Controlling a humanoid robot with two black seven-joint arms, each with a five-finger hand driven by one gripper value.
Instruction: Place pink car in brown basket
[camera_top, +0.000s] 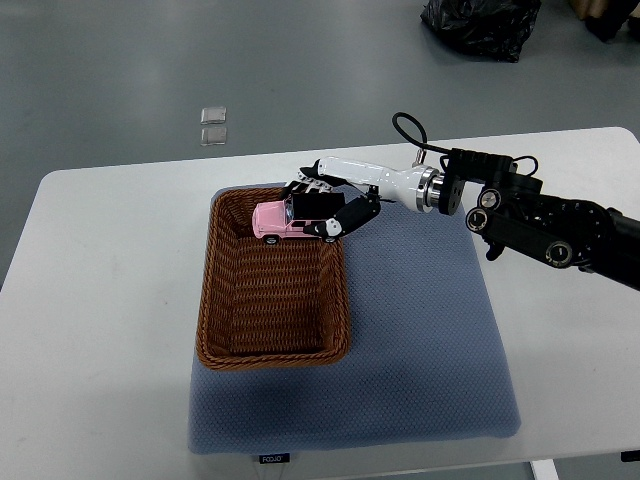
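We found the pink car (277, 221) just above centre of the frame, held over the far end of the brown basket (273, 350), near its upper rim. It sat roughly level, its length running left to right, its rear end turned toward the right robot hand (322, 205).

The right robot hand had its fingers closed around the car's right half, white fingers behind and dark ones wrapped under and in front. The car's wheels were hanging well clear of the woven floor.

The arm entered from the right edge of the frame, white forearm leading to dark jointed links at mid-right. We saw no left arm anywhere.

The basket lay lengthwise, upper left of centre down to lower centre, its inside otherwise bare weave. It rested on the left part of a blue-grey mat (430, 340), which lay on the white worktop (100, 330).

Our judgement on progress: pickup and carry looked done, since the car was already inside the basket's outline. What was left was the release, with a lowering first, then drawing the robot hand clear of the rim. The car hung close to the far wall, so we judged a drop there could tip it against the weave.
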